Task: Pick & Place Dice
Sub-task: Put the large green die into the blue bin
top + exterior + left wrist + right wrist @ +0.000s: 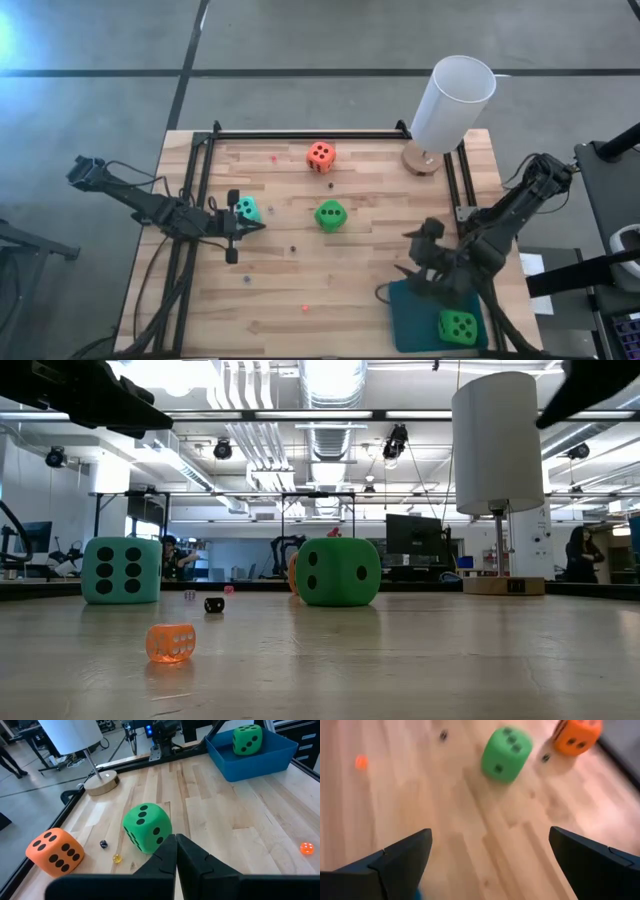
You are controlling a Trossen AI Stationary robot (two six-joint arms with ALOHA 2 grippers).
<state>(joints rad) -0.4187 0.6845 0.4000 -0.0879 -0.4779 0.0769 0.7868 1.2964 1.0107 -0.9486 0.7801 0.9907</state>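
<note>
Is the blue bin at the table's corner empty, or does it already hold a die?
Not empty. The blue bin holds one bright green die; the high view shows it inside too.

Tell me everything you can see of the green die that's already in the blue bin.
The green die is a bright green, soft-looking cube with dark pips and rounded edges. It rests inside the blue bin at the table's near right corner, by the bin's far wall in the left wrist view. Five pips face up. Nothing grips it; the right gripper hangs beside the bin, jaws open.
</note>
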